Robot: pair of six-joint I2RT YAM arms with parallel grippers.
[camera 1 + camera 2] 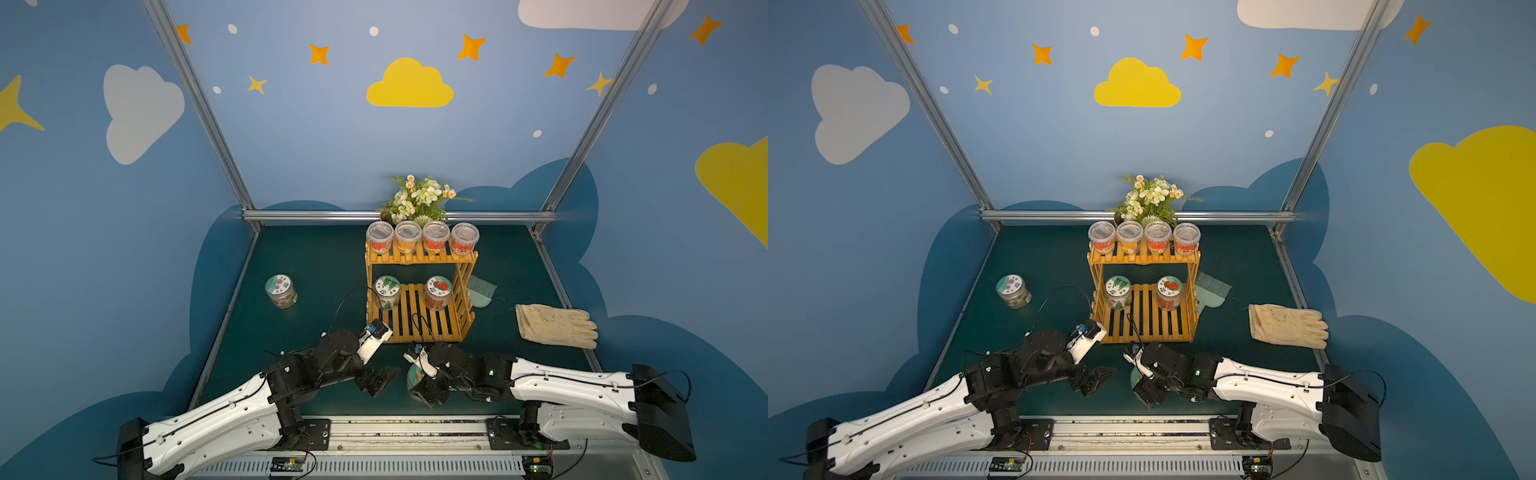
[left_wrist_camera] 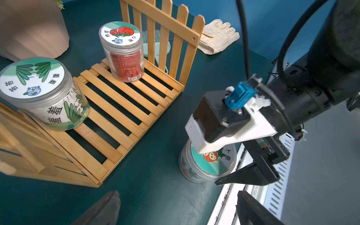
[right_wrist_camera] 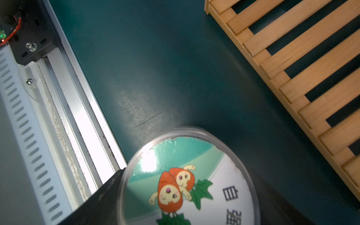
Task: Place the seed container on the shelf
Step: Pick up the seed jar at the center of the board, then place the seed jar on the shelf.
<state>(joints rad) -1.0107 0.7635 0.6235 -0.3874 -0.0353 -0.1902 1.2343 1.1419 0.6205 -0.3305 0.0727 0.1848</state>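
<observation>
Carrot jar (image 1: 414,377) stands upright on the worktop (image 1: 316,266), lid up, long axis vertical. It's just in front of the shelf (image 1: 409,320), by the lower tier's front edge and near the metal rail (image 3: 81,116). Not on the shelf yet.

Right pincer (image 1: 424,388) sits over the jar from above, one jaw each side. In the right wrist view the dark fingers (image 3: 97,198) lie close against the lid rim both sides, but can't tell if they actually clamp.

Left pincer (image 1: 381,380) hangs just to the left of the jar, apart from it, jaws wide apart w/ nothing btwn them.

What differs per view:
- Both top views: only a sliver of the lid shows, as the right arm covers the rest.
- Right wrist view: lid print nearly whole, w/ two orange carrots, green leaves, a teal band and black characters.
- Left wrist view: the only one giving the jar's clear side wall (image 2: 185,165) and its base down on the worktop. It also shows the lower tier close up, w/ leaf jar (image 2: 41,91) and tomato jar (image 2: 122,52) both upright and bare slats btwn them.
- Top views only: upper tier w/ a row of four tubs (image 1: 407,237), a flower-lid jar (image 1: 281,291) well off to the left on the worktop, and a glove (image 1: 555,326) off to the right.
</observation>
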